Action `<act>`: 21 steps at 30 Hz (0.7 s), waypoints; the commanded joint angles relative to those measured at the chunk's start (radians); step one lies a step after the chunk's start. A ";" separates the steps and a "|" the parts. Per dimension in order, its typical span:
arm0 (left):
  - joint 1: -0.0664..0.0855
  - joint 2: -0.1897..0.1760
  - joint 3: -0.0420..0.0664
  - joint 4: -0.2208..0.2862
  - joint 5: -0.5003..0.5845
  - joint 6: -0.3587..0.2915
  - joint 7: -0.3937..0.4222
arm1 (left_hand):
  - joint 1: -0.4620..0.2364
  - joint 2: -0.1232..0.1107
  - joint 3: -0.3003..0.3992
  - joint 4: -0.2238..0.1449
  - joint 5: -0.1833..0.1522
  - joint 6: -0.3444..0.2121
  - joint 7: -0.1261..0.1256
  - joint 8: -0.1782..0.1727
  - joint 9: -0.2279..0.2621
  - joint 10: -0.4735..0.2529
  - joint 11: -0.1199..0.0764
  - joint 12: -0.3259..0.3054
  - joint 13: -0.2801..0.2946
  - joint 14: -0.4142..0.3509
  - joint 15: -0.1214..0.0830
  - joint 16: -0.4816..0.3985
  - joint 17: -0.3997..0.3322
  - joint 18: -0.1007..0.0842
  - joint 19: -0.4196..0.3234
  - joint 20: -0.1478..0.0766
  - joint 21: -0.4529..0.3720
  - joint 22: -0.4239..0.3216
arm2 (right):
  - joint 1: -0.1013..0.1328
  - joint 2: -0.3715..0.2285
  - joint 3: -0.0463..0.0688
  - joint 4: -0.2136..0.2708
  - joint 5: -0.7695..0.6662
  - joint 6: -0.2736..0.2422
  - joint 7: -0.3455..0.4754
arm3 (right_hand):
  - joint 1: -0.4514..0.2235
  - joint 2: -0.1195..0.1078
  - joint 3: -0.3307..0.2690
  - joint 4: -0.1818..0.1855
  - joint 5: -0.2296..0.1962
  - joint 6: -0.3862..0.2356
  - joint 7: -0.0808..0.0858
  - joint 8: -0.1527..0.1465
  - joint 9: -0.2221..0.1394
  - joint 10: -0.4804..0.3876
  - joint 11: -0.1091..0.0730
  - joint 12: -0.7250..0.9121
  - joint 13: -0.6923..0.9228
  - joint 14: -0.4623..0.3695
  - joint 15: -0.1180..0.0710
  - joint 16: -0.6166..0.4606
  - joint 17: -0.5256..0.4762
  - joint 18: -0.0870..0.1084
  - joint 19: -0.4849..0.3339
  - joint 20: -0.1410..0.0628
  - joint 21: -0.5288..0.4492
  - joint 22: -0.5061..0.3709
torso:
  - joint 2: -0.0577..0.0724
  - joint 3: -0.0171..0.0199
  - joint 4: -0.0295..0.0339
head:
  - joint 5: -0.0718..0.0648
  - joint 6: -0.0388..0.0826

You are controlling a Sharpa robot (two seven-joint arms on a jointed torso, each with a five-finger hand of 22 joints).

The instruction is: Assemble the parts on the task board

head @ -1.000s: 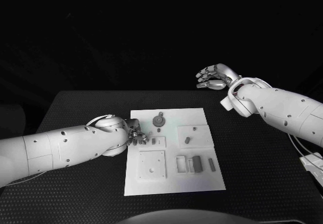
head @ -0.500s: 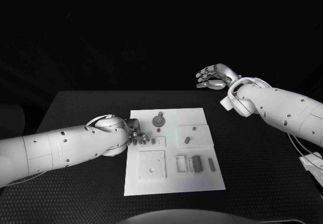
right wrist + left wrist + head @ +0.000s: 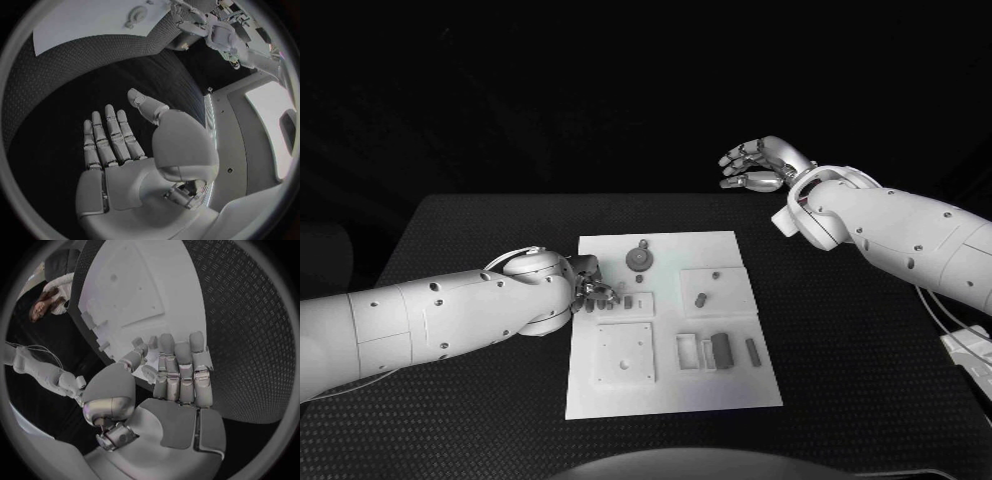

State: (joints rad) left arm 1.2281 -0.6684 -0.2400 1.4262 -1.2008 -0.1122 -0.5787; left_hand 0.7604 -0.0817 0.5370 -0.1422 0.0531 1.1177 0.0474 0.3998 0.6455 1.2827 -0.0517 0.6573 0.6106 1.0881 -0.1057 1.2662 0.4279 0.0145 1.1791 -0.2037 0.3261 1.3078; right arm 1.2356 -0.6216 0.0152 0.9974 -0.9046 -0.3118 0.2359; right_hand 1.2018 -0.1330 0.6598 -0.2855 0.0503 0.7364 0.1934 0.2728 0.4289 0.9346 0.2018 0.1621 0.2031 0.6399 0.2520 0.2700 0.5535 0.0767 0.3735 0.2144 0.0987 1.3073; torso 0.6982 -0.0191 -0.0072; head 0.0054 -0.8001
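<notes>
Left hand: the silver many-fingered left hand rests at the left edge of the white rectangular task board, fingers close together and reaching onto the plate. In the left wrist view the fingertips lie on or just above the board edge; whether they pinch a part I cannot tell.

Part nearest the fingers: a small dark upright peg stands just beside the left fingertips. This looks like the piece being worked.

Square plate: a pale square block with holes sits on the board just nearer the robot than the hand, a likely seat for a peg.

Round part: a dark disc with a short stem lies towards the board's far edge, untouched.

Right-hand pieces: a small peg on a raised square, then a dark rectangular block in a pale frame and a thin bar beside it.

Right hand: the silver right hand hangs a little above the table near its far right corner, fingers loosely spread and holding nothing.

Doing it well: keep the left fingertips low and steady, hold the peg upright before seating it, and avoid dragging the board sideways.
</notes>
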 commanded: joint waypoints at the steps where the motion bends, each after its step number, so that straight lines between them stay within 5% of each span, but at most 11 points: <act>1: 0.000 0.000 0.001 0.001 0.008 -0.007 0.009 | 0.001 0.010 -0.006 -0.002 -0.003 0.002 -0.002 0.001 0.001 -0.003 -0.005 0.007 0.002 0.001 -0.008 0.007 -0.001 -0.007 -0.002 -0.005 0.006 0.021 | -0.001 0.000 0.000 0.000 -0.003 0.012 0.010 | -0.007 -0.002 -0.004 0.001 -0.001 -0.008 0.037 0.007 -0.001 -0.009 0.000 0.006 -0.002 -0.008 0.002 -0.003 -0.001 -0.018 -0.008 0.000 0.005 0.027 | 0.000 -0.0002 0.0000 | 0.000 -0.001; 17: 0.000 -0.014 0.003 0.007 0.074 -0.020 0.015 | 0.004 0.004 -0.012 -0.005 -0.003 -0.003 0.000 -0.002 0.000 -0.008 -0.003 0.004 0.000 -0.003 -0.007 0.005 -0.004 -0.008 -0.006 -0.004 0.004 0.019 | -0.003 -0.002 0.000 -0.001 -0.003 0.011 0.011 | -0.007 -0.002 -0.004 0.001 -0.001 -0.008 0.037 0.007 -0.002 -0.009 0.000 0.006 -0.002 -0.008 0.002 -0.003 -0.001 -0.019 -0.008 0.000 0.006 0.027 | 0.000 -0.0001 -0.0006 | -0.002 0.003; 19: 0.000 -0.018 0.009 0.011 0.125 -0.037 0.022 | 0.009 -0.001 -0.010 -0.006 -0.003 -0.028 0.011 -0.017 -0.006 -0.028 0.007 -0.009 -0.005 -0.025 0.002 -0.004 -0.010 -0.012 -0.028 0.002 -0.009 0.015 | -0.003 -0.001 0.000 -0.001 -0.003 0.011 0.011 | -0.007 -0.002 -0.004 0.001 -0.001 -0.008 0.037 0.007 -0.002 -0.009 0.000 0.006 -0.002 -0.008 0.002 -0.003 -0.001 -0.019 -0.008 0.000 0.006 0.027 | 0.000 -0.0001 -0.0004 | -0.004 0.006; 21: 0.001 -0.017 0.033 0.008 0.135 -0.063 0.031 | 0.014 -0.010 -0.012 -0.008 -0.003 -0.071 0.026 -0.040 -0.017 -0.036 0.019 -0.012 -0.006 -0.034 0.005 -0.007 -0.012 -0.013 -0.034 0.005 -0.014 0.014 | -0.003 0.000 0.000 -0.003 -0.003 0.010 0.011 | -0.008 -0.002 -0.004 0.001 -0.001 -0.008 0.037 0.007 -0.002 -0.009 0.000 0.006 -0.002 -0.008 0.002 -0.003 -0.001 -0.019 -0.008 0.000 0.006 0.027 | 0.000 -0.0004 -0.0003 | -0.006 0.008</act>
State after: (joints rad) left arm 1.2252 -0.6879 -0.2122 1.4326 -1.1410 -0.1274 -0.5743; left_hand 0.7689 -0.0901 0.5302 -0.1491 0.0531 1.0559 0.0689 0.3633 0.6303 1.2482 -0.0354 0.6470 0.6045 1.0565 -0.0999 1.2613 0.4156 0.0144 1.1488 -0.1954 0.3134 1.3076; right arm 1.2327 -0.6228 0.0152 0.9951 -0.9046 -0.3115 0.2362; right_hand 1.2018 -0.1330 0.6598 -0.2855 0.0503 0.7364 0.1934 0.2764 0.4289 0.9346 0.2018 0.1621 0.2023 0.6372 0.2546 0.2701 0.5535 0.0768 0.3735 0.2144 0.0987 1.3073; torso 0.6982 -0.0191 -0.0075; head 0.0013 -0.7948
